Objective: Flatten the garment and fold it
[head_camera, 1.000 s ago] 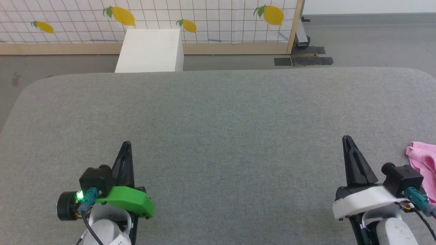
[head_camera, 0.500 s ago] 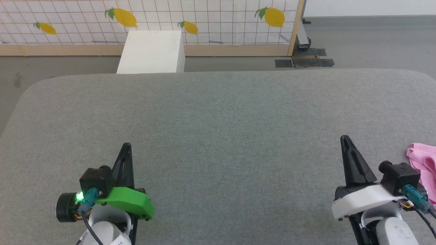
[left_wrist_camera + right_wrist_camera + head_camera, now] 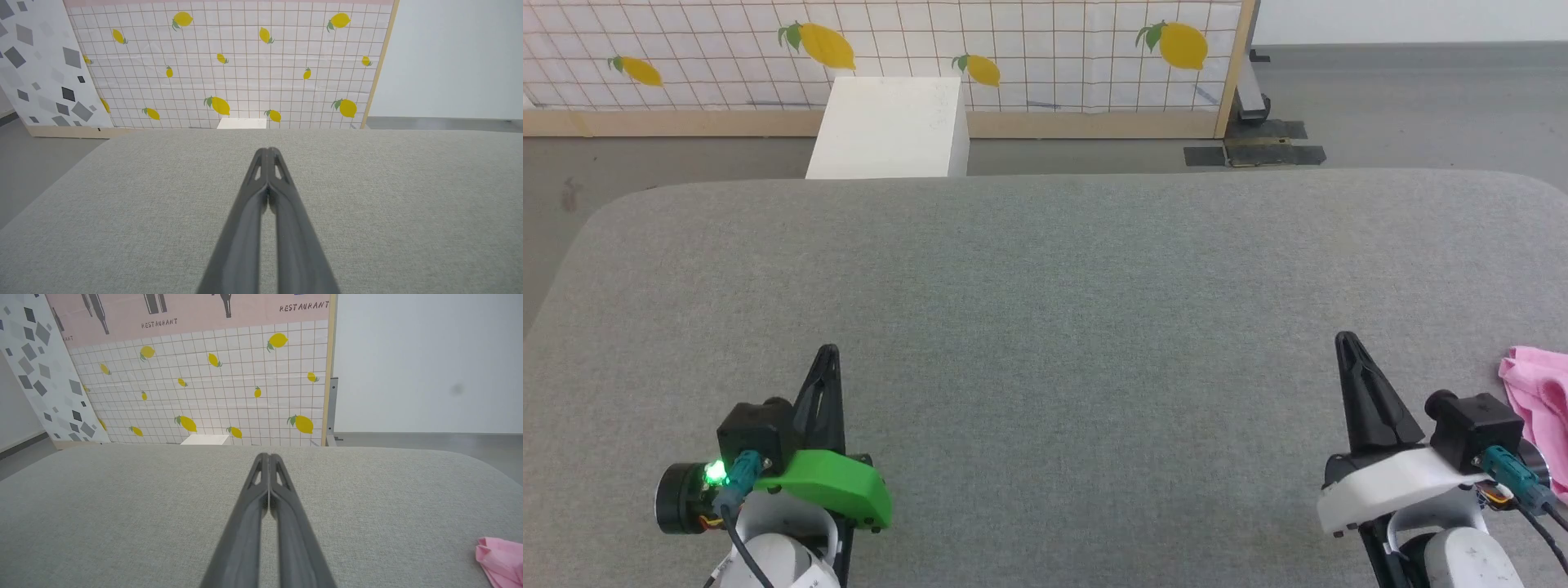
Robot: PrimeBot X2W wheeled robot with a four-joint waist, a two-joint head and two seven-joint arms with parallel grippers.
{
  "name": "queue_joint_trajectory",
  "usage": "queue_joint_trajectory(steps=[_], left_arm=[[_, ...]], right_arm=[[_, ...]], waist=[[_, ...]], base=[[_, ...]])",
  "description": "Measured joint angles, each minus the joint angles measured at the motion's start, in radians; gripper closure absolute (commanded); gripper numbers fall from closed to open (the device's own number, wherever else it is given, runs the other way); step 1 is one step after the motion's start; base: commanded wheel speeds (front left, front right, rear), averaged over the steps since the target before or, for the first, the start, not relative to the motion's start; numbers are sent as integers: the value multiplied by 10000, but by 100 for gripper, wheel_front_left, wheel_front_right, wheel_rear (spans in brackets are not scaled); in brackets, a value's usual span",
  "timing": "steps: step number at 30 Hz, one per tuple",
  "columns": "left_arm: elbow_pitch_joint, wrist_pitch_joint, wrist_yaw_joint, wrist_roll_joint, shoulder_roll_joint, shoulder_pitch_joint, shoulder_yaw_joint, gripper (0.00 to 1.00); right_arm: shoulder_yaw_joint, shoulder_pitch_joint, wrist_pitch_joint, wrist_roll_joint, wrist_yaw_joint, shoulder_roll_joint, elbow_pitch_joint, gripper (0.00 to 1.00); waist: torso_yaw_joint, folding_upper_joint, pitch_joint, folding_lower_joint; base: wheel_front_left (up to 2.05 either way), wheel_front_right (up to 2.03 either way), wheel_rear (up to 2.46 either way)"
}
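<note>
Nothing was done yet: the pink shorts (image 3: 1539, 400) lay crumpled just right of the right gripper (image 3: 1343, 341), untouched. That one and the left gripper (image 3: 827, 353) were both pinched closed and empty, so flattening and folding were all left

The garment (image 3: 1537, 390) lies on the table (image 3: 1045, 286) at its right edge, beside the right gripper (image 3: 1343, 338); a box (image 3: 890, 126) stands behind
</note>
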Motion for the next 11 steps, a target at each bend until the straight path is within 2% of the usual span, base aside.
queue_joint_trajectory(steps=[11], left_arm=[[-192,222,0,138,-84,149,31,100]], right_arm=[[27,13,244,-134,0,0,-167,100]], waist=[[26,0,-41,0]], base=[[0,0,0]])
